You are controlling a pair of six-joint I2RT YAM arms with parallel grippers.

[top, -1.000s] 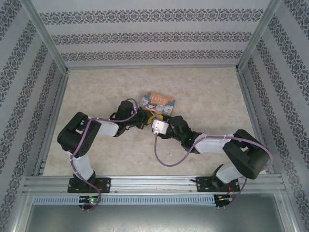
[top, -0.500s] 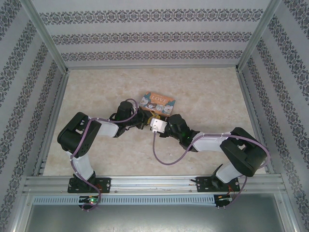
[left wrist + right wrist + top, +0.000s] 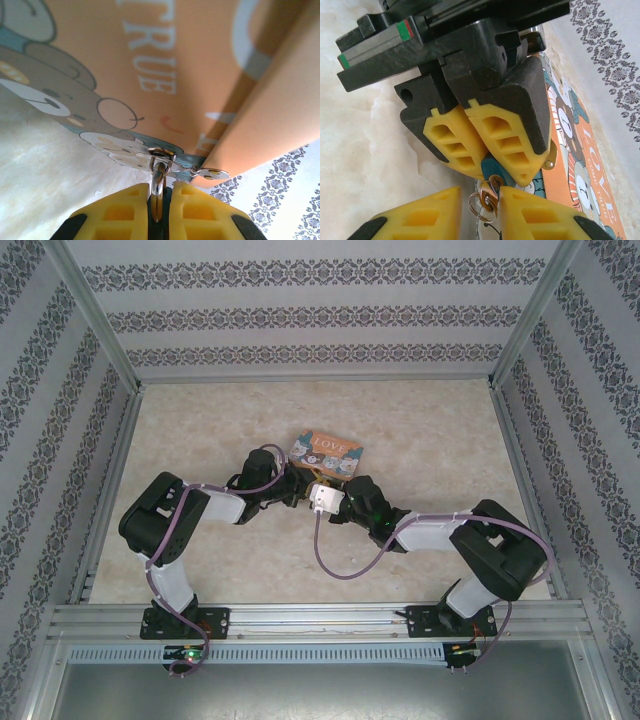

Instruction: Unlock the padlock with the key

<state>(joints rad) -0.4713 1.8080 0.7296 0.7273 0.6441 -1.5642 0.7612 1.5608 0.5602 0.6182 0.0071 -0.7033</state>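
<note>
padlock (image 3: pixel 491 167) sits at the near edge of the LOVE tin (image 3: pixel 326 452), hooked to the tin's hasp (image 3: pixel 161 154). Its teal body is pinched between the yellow tips of the left claw (image 3: pixel 159 191), which is clamped on it, no gap showing. Vs the earlier frames: padlock, tin and left arm (image 3: pixel 215 505) look unmoved. The right arm (image 3: pixel 430 530) has slid in toward the tin, its elbow is further from the right wall, and its wrist now sits tighter against the left claw. Padlock's long axis runs straight out from the tin's near edge. The silvery shackle (image 3: pixel 158 175) end is at the tin, through the hasp, and the keyway end points away from the tin, at the right claw (image 3: pixel 480 196). The key (image 3: pixel 493 186) sits at that keyway end, in line with the body, looks inserted but depth not clear. Its ring (image 3: pixel 481 205) hangs just off the key on the side away from the tin. Right claw straddles key and ring, pads (image 3: pixel 435 215) apart by a narrow gap. One pad shows a sliver of space to the ring, can't tell if the other touches the key. Tin lies flat, picture side up, on the marbled surface (image 3: pixel 420 430), both claws meeting at its near edge. In the top view the padlock is too small to make out.
</note>
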